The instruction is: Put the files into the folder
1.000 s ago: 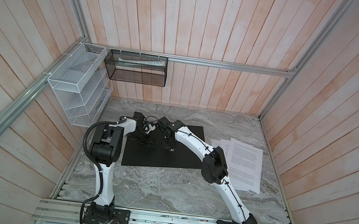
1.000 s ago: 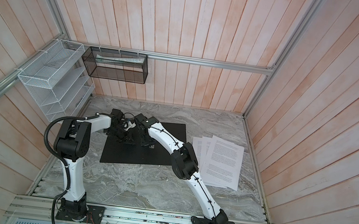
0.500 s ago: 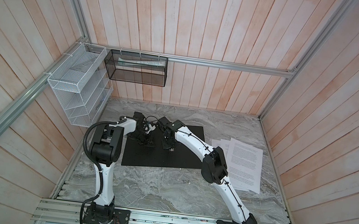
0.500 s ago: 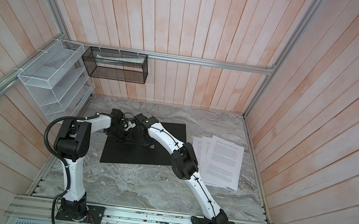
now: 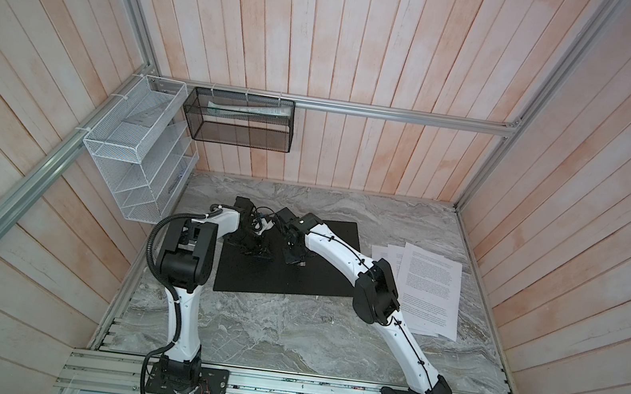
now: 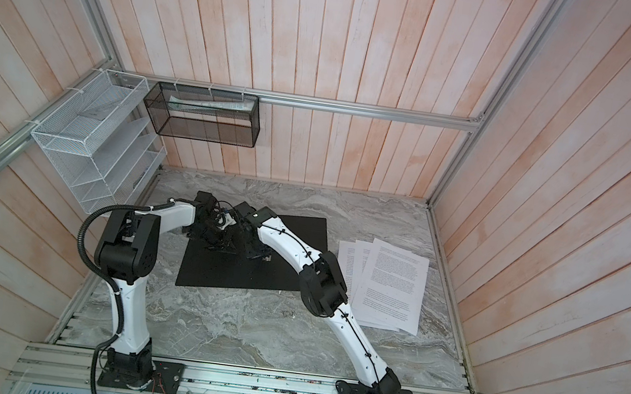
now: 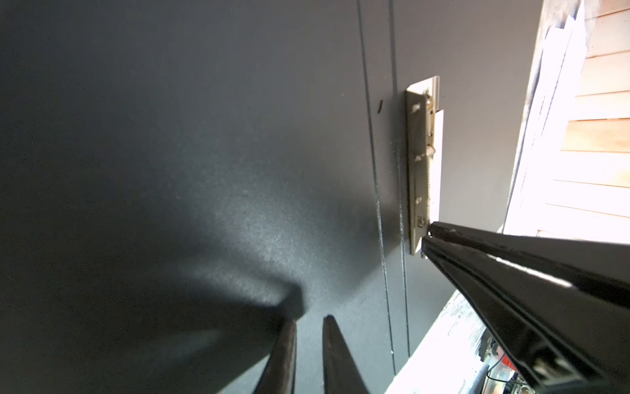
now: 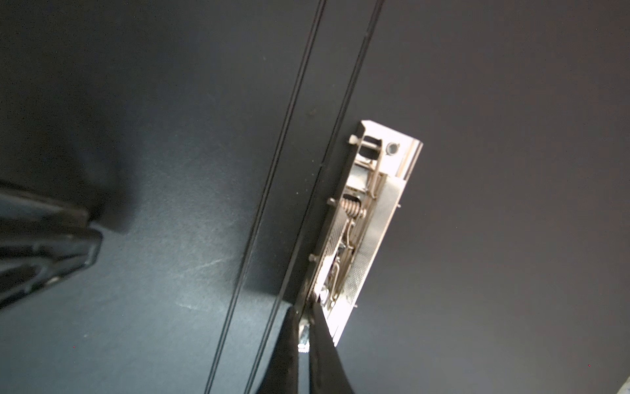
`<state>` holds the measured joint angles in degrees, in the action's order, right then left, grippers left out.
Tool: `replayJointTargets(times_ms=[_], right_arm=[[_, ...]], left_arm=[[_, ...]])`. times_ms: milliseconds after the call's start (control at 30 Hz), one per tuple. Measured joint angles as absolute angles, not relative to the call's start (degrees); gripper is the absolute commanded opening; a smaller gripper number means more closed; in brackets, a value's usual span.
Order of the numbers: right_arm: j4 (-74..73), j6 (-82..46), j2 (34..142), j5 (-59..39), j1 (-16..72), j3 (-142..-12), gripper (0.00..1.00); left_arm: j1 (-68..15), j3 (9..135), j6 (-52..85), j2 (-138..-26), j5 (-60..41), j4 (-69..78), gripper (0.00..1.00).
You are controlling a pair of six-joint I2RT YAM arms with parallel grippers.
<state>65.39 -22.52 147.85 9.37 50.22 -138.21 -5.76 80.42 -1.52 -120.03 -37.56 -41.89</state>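
Observation:
The folder lies open on the table, black inside up, in both top views. My left gripper is slightly open and holds nothing, its tips down on the folder's left half. My right gripper is shut on the end of the metal clip beside the spine creases. The files, fanned white printed sheets, lie on the table right of the folder, partly behind the right arm.
A white wire mesh organizer hangs on the left wall. A black mesh basket holding papers hangs on the back wall. Grey marble tabletop stretches in front of the folder, with wooden walls close on three sides.

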Motion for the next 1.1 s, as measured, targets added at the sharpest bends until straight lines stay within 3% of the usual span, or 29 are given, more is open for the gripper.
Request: replayJointTargets(times_ms=[667, 1100], right_arm=[[67.0, -22.6, 147.6, 14.1, 52.2, -137.8, 0.13], [66.6, -22.9, 143.3, 17.4, 52.8, -139.8, 0.08]], left_arm=[[-5.8, 80.6, -1.5, -120.1, -37.5, -42.2, 0.19], [-5.8, 80.9, -1.5, -120.3, -37.5, -42.5, 0.19]])
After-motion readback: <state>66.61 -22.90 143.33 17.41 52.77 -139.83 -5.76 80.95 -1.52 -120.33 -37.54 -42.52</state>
